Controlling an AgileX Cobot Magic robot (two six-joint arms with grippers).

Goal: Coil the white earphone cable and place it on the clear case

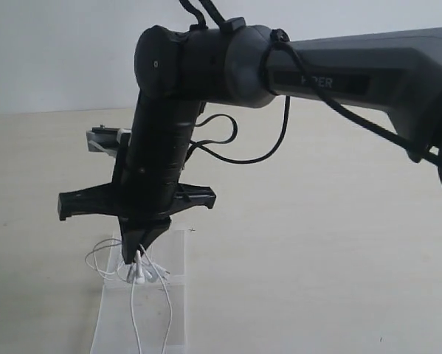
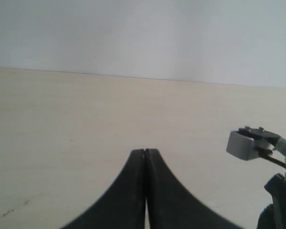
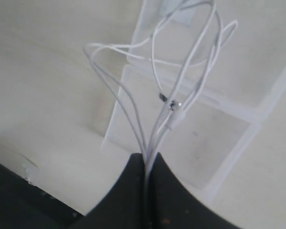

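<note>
Left wrist view: the left black two-fingered hand (image 2: pixel 145 152) is pressed fully closed with nothing between its fingers, over bare pale wooden worktop (image 2: pixel 61 143) that runs to the far edge.

Further right, the flat transparent plastic rectangular case (image 1: pixel 114 324) lies toward the near edge of the worktop, left of its middle. The thin white earphone cable (image 1: pixel 141 276) hangs over it in loose loops — one loop spills past the case's left side, and two strands trail down toward the near edge. The earbuds dangle just above the plastic.

The right black hand (image 1: pixel 137 254) points down over the case from an arm reaching across from the right edge. Its fingers are clamped on a bunch of several cable strands.

I judge the cable nearly weightless, limp and a little springy, so the loops will tend to open once let go. Being thin and smooth, it may also slip out of a pinch. The best hold is where the strands bunch together — not the earbuds or the inline remote, whose joints look delicate.
</note>
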